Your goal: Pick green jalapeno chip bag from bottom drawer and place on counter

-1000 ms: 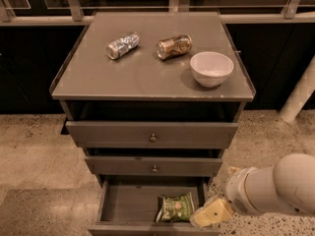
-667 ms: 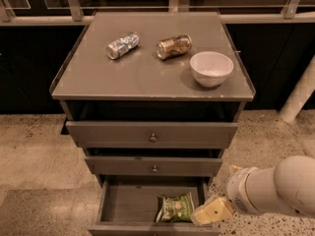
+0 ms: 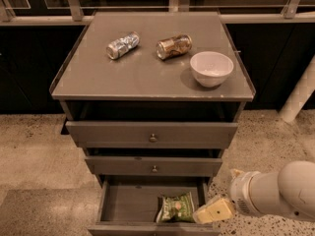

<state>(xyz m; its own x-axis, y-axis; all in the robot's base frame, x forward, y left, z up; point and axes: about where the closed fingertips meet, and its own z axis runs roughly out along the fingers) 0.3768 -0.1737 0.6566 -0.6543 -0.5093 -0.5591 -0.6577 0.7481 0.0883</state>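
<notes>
1. Camera view has the gripper (image 3: 214, 211) low down, below the bench's front right corner, at the right end of the open bottom drawer (image 3: 128, 200). It is spread.
2. The green jalapeno chip bag (image 3: 176, 208) lies flat in that drawer, right of middle, just beside the gripper. I cannot tell whether they touch.
3. To my eye the grasp is not yet made. It would go best coming down over the bag's right crimped end, clear of the drawer wall, then lifting straight up before swinging out.
4. On the bench (image 3: 147, 77), bare space lies by the front left corner. The white bowl (image 3: 211, 69) and both cans (image 3: 174, 46) sit farther back.
5. The drawer's front is cut off at the bottom, and the arm (image 3: 275, 193) runs out at the right.
</notes>
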